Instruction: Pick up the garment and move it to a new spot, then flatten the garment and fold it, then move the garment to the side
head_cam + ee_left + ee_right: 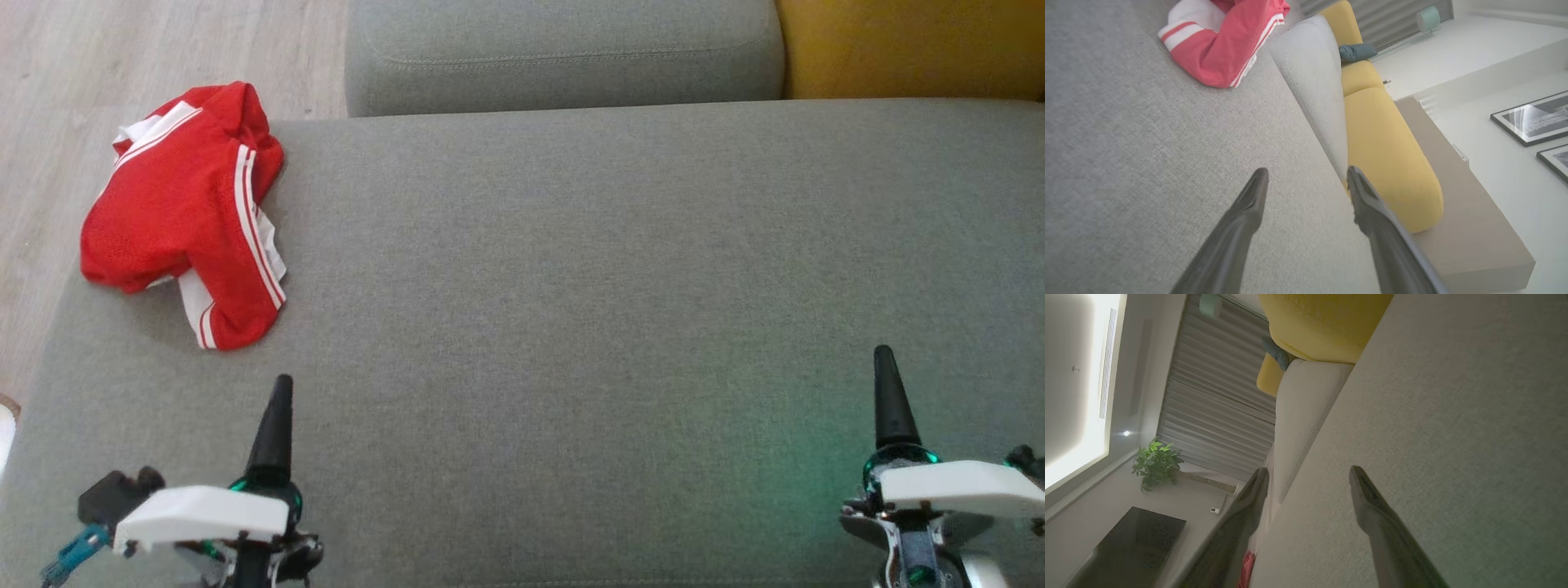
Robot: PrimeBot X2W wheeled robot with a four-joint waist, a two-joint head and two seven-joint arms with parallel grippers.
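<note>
Garment (184,212): red, white-striped, crumpled at the left corner of the grey seat cushion (571,286). Ahead and slightly left of left gripper (1307,173), long axis roughly along its fingers. Right gripper (1308,471) well apart. Both spread, empty. Left arm nearer.

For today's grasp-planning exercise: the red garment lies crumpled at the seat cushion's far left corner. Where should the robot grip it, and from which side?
Grip the garment at its bunched striped ridge, coming down from the cushion side with the open left gripper, probably: that fold stands up, while the outer edge seems to overhang the cushion.
</note>
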